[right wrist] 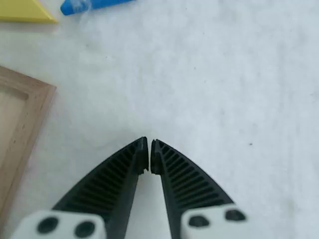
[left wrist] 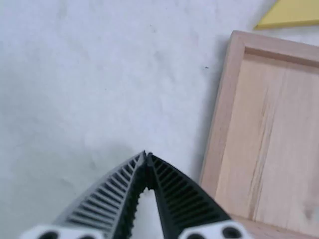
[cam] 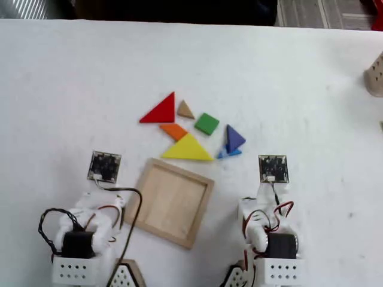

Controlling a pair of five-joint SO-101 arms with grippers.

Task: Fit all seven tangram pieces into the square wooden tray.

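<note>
The square wooden tray (cam: 172, 202) lies empty and turned at an angle between my two arms. Beyond it the pieces lie loose on the white table: a red triangle (cam: 160, 110), a tan triangle (cam: 184, 110), a green square (cam: 206, 124), an orange parallelogram (cam: 174, 131), a large yellow triangle (cam: 188, 148), a dark blue triangle (cam: 233, 139) and a small light blue triangle (cam: 230, 153). My left gripper (left wrist: 146, 158) is shut over bare table beside the tray's rim (left wrist: 222, 109). My right gripper (right wrist: 149, 145) is shut and empty, off the tray's other corner (right wrist: 30, 99).
The left arm's base (cam: 78, 251) and the right arm's base (cam: 272, 251) sit at the near table edge. A pale perforated object (cam: 375, 75) stands at the far right edge. The yellow triangle's tip (right wrist: 22, 10) and the light blue triangle (right wrist: 92, 5) lie ahead of the right gripper.
</note>
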